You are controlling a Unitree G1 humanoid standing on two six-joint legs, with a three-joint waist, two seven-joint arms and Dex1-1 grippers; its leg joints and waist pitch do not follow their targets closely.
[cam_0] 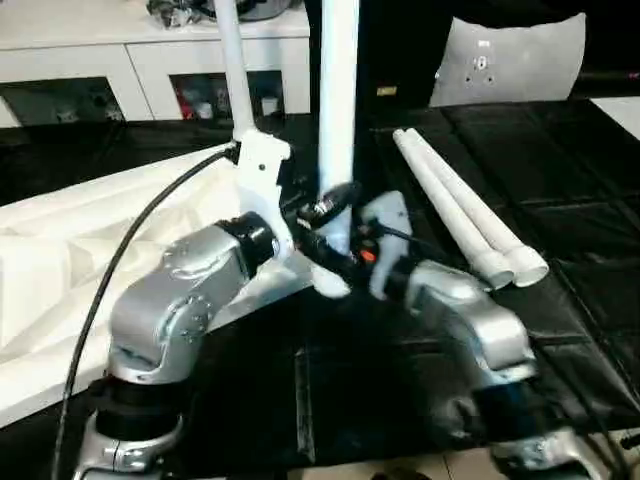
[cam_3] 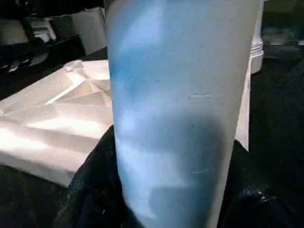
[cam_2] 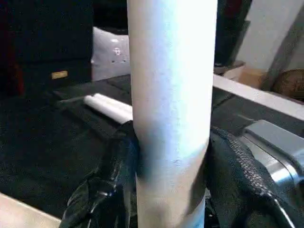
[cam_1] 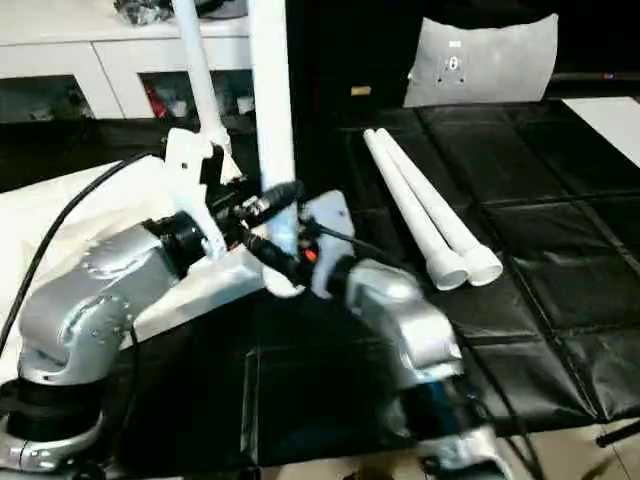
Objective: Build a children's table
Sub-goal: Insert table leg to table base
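A black quilted cover [cam_0: 560, 330] spreads over the work table, with white cabinets [cam_0: 150, 60] along the far wall at left and a flat white rounded panel [cam_0: 510, 60] propped at the far right; no writing on it can be read. At the middle of the scene, the left gripper [cam_0: 325, 205] and the right gripper [cam_0: 335, 265] both close on one upright white tube leg [cam_0: 338, 110], the left just above the right. In the left wrist view the black fingers [cam_2: 111, 175] press against either side of the tube; in the right wrist view dark fingers [cam_3: 90, 190] flank the same tube. The leg stands at the near right corner of the white table top [cam_0: 60, 260], which lies ribbed side up on the left half of the cover. A second leg [cam_0: 232, 70] rises just left of the held one, behind the left wrist. Two more legs [cam_0: 460, 205] lie side by side on the cover to the right, well apart from the grippers, their flared ends toward the near edge. Bare black cover lies near the robot, between and in front of its forearms.
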